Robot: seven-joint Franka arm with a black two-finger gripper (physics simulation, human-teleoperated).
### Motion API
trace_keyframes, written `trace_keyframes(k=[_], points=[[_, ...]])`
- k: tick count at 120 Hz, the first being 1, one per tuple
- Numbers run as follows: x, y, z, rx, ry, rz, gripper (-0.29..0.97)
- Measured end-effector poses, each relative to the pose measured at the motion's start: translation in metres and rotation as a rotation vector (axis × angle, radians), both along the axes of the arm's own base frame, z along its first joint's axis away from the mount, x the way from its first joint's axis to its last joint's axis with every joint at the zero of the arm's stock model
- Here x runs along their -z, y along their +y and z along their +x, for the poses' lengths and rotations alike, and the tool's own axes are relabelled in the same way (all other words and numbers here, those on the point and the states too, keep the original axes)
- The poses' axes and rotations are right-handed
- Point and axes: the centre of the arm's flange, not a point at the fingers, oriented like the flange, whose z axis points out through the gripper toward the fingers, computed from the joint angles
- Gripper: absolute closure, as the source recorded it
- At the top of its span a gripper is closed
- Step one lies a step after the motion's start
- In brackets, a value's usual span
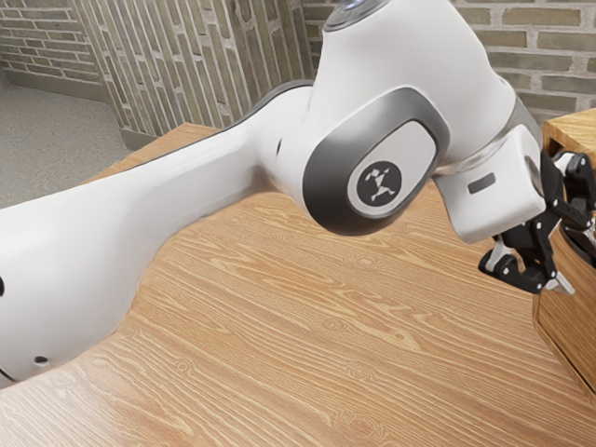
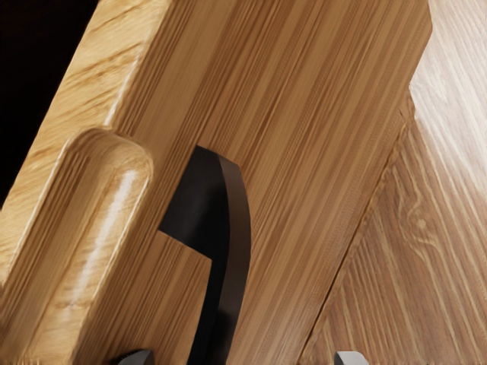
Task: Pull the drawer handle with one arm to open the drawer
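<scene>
Black curved handle (image 2: 228,243) on the light wooden drawer front (image 2: 319,114) sits between the black tool's (image 1: 533,263) spread fingers; grasp step: clamp next, then pull.

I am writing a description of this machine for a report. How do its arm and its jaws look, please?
The arm is glossy white with rounded links. One joint has a dark grey ring around a pale cap bearing a round black mark with a white symbol. The jaws are black with pale grey tips.
</scene>
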Motion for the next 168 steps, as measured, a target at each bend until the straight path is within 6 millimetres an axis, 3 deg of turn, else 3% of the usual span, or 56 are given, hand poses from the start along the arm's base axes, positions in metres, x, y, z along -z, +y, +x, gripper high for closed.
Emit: trace_keyframes(k=[14,30,66,82,116,129,138,156,168], points=[[0.005,0.003,-0.004,-0.003,0.009,0.005,0.4],[0.002,0.01,-0.008,-0.011,0.005,0.002,0.53],[0.002,0.021,-0.019,-0.025,0.013,0.004,0.54],[-0.002,0.036,-0.032,-0.04,0.016,0.002,0.59],[0.001,0.048,-0.05,-0.052,0.028,0.003,0.5],[0.0,0.054,-0.057,-0.059,0.026,-0.001,0.53],[-0.002,0.061,-0.064,-0.065,0.022,0.0,0.62],[0.0,0.066,-0.077,-0.066,0.025,0.01,0.5],[0.001,0.071,-0.085,-0.071,0.024,0.015,0.49]])
